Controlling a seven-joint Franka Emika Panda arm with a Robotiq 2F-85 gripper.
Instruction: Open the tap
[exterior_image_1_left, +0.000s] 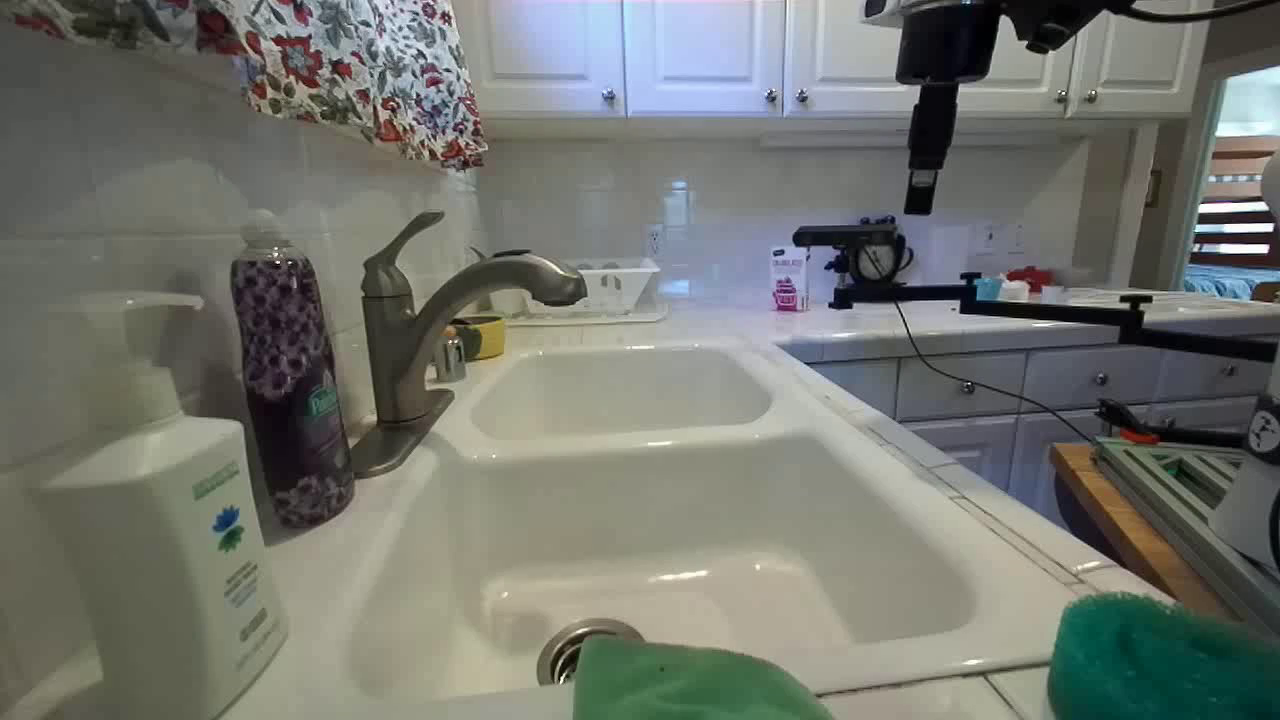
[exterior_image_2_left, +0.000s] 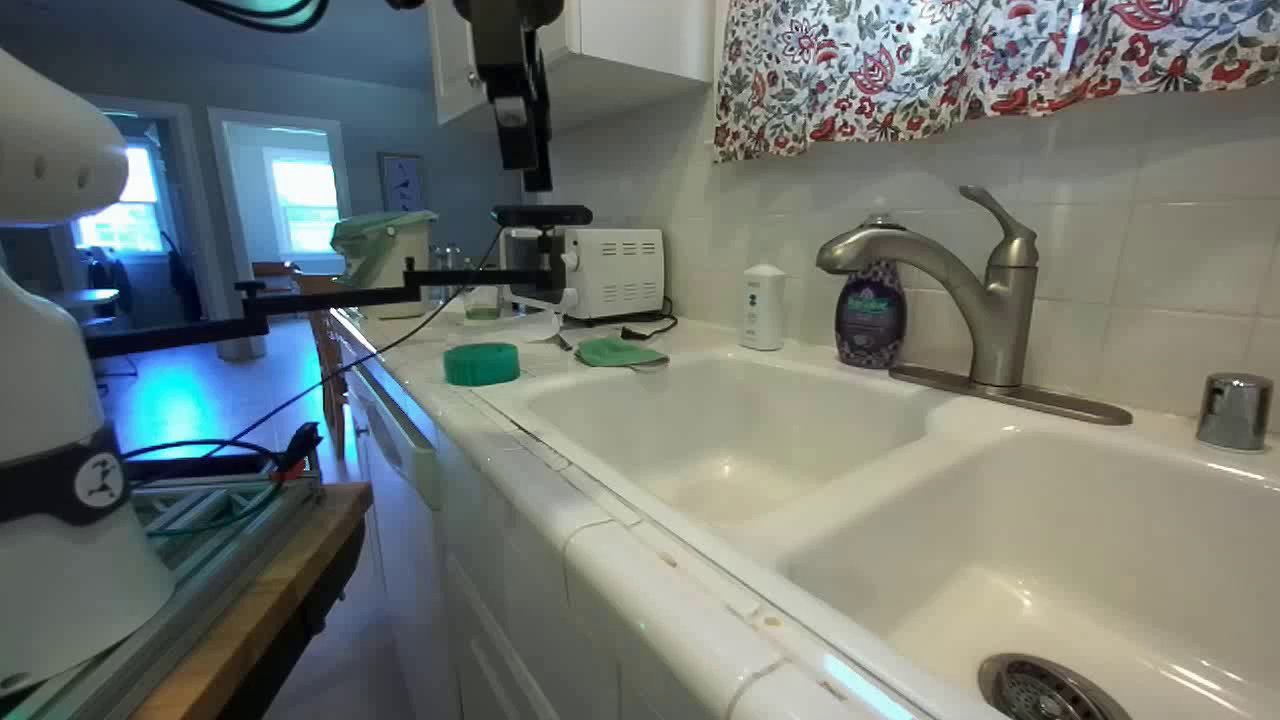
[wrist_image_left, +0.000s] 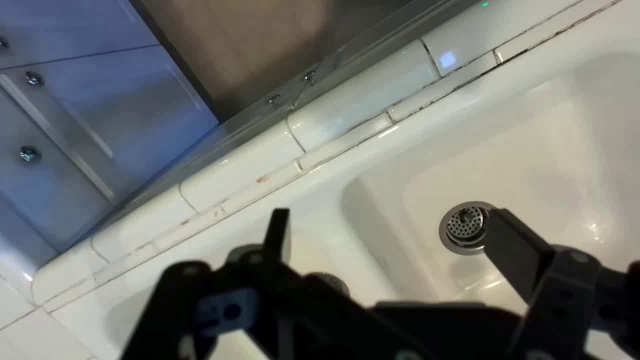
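Observation:
The tap (exterior_image_1_left: 400, 340) stands upright behind the double sink, with its spout arching over the basins. It also shows in an exterior view (exterior_image_2_left: 1005, 320). Its lever handle (exterior_image_1_left: 405, 238), seen also in an exterior view (exterior_image_2_left: 990, 210), slants up toward the spout side. No water shows below the spout. My gripper (exterior_image_1_left: 921, 195) hangs pointing down, higher than the tap and well apart from it, as an exterior view (exterior_image_2_left: 530, 170) also shows. In the wrist view my gripper (wrist_image_left: 387, 215) is open and empty, its fingers wide apart above the sink (wrist_image_left: 320, 195). The lever does not show there.
A purple-patterned bottle (exterior_image_1_left: 290, 390) and a white pump bottle (exterior_image_1_left: 180, 540) stand beside the tap. A chrome cap (exterior_image_2_left: 1235, 410) is on its other side. A green cloth (exterior_image_2_left: 615, 352) and teal sponge (exterior_image_2_left: 481, 364) lie by the sink. A black camera arm (exterior_image_2_left: 400, 290) reaches across.

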